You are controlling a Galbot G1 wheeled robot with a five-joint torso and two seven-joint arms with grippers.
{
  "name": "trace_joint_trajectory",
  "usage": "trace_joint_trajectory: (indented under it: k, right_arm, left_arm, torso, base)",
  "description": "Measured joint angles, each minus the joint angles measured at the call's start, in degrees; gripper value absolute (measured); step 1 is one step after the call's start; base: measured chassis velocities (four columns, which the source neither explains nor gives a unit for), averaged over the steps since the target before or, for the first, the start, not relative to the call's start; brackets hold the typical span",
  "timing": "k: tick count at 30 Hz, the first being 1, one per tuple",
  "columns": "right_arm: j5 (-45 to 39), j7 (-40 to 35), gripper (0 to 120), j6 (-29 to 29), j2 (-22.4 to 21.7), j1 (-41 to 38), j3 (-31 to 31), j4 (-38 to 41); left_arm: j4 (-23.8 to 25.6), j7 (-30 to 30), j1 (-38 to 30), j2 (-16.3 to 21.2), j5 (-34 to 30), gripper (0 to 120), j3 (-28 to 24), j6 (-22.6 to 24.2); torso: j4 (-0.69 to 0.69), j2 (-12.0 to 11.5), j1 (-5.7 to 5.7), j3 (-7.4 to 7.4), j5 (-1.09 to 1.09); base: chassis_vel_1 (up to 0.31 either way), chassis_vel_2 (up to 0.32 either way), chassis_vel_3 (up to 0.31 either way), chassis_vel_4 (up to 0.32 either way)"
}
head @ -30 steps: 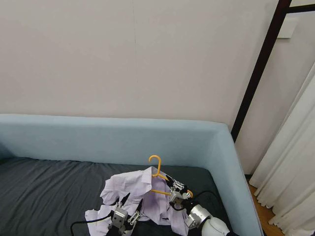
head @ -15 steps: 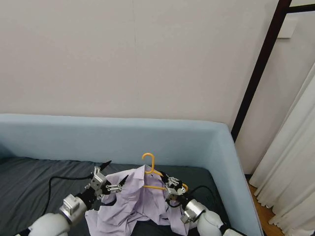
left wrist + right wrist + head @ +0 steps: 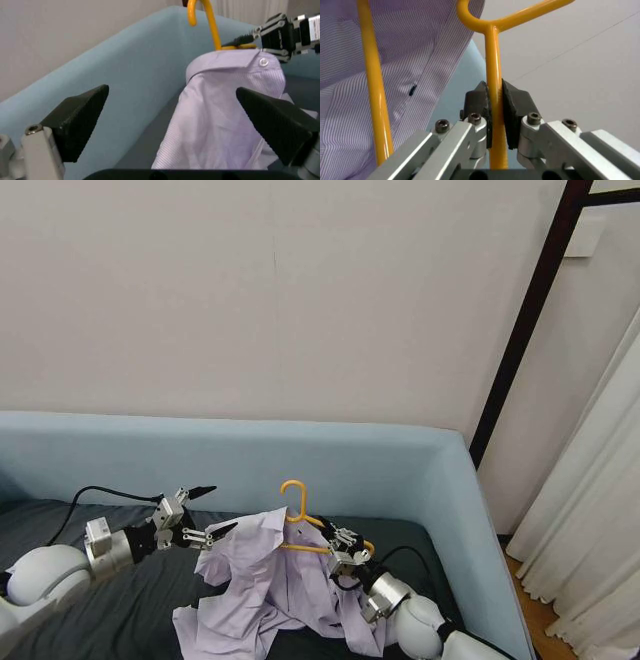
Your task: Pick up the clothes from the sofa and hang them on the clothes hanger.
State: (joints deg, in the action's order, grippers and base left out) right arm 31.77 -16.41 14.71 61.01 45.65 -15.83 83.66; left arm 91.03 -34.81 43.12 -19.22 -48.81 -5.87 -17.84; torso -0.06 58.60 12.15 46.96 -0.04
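A lavender shirt (image 3: 268, 585) is draped over a yellow hanger (image 3: 291, 498) above the dark sofa seat, and its lower part is heaped on the seat. My right gripper (image 3: 345, 551) is shut on the hanger's wire; in the right wrist view its pads (image 3: 512, 107) clamp the yellow hanger (image 3: 493, 67) beside the striped shirt (image 3: 415, 48). My left gripper (image 3: 222, 508) is open just left of the shirt's shoulder. In the left wrist view its fingers (image 3: 75, 120) spread wide before the shirt (image 3: 225, 112) and the hanger hook (image 3: 204, 18).
The sofa has a light blue backrest (image 3: 150, 455) and side wall (image 3: 470, 520) around a dark grey seat (image 3: 80, 600). A black pole (image 3: 525, 320) and a white curtain (image 3: 600, 510) stand at the right. A plain wall rises behind.
My left arm has swung from the bottom of the view out to the left and up beside the shirt. The right gripper has carried the hanger and shirt slightly left and higher.
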Motion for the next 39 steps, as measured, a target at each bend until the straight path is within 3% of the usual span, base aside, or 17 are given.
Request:
trace_joint_trajectory:
  k: [2, 6, 10, 16, 26, 32, 39]
  right_arm:
    - [0.20, 0.05, 6, 0.22, -0.41, 0.23, 0.29, 0.28]
    - [0.83, 0.12, 6, 1.00, -1.48, 0.83, 1.26, 0.86]
    - [1.34, 0.19, 6, 1.36, -1.72, 1.23, 2.08, 0.97]
    - [1.90, 0.39, 6, 1.68, -1.23, 1.23, 2.69, 0.37]
    - [2.22, 0.51, 6, 1.88, -0.84, 0.72, 2.52, -0.46]
    - [2.22, 0.87, 6, 1.87, -0.97, 0.79, 2.55, -0.40]
    - [2.31, 1.47, 6, 2.57, -1.96, 1.47, 3.26, 0.12]
  left_arm:
    - [-1.61, -1.54, -3.13, -0.87, 0.02, 100, -2.72, 0.42]
    - [-7.52, -6.62, -14.83, -4.50, 0.19, 100, -15.31, 1.30]
    - [-12.01, -11.12, -22.37, -8.03, -0.05, 100, -21.37, 3.07]
    - [-17.09, -14.41, -25.41, -11.49, 0.20, 100, -23.55, 4.50]
    - [-19.26, -16.85, -28.52, -14.34, 1.23, 96, -26.50, 5.47]
    - [-21.46, -19.37, -29.29, -15.75, 2.25, 78, -27.32, 5.84]
    - [-24.01, -20.22, -30.14, -18.86, 3.23, 47, -28.34, 5.86]
  torso:
    - [0.01, 0.00, 0.00, 0.00, 0.00]
    - [-0.02, 0.00, 0.00, 0.01, -0.02]
    - [-0.03, 0.00, 0.00, 0.00, 0.02]
    - [0.01, 0.00, 0.00, 0.01, 0.00]
    - [-0.02, 0.00, 0.00, 0.00, 0.01]
    - [0.00, 0.00, 0.00, 0.00, 0.00]
    - [-0.01, 0.00, 0.00, 0.00, 0.00]
  base:
    - [0.000, 0.000, 0.000, 0.000]
    - [0.000, 0.000, 0.000, 0.000]
    - [0.000, 0.000, 0.000, 0.000]
    - [0.000, 0.000, 0.000, 0.000]
    - [0.000, 0.000, 0.000, 0.000]
    - [0.000, 0.000, 0.000, 0.000]
    - [0.000, 0.000, 0.000, 0.000]
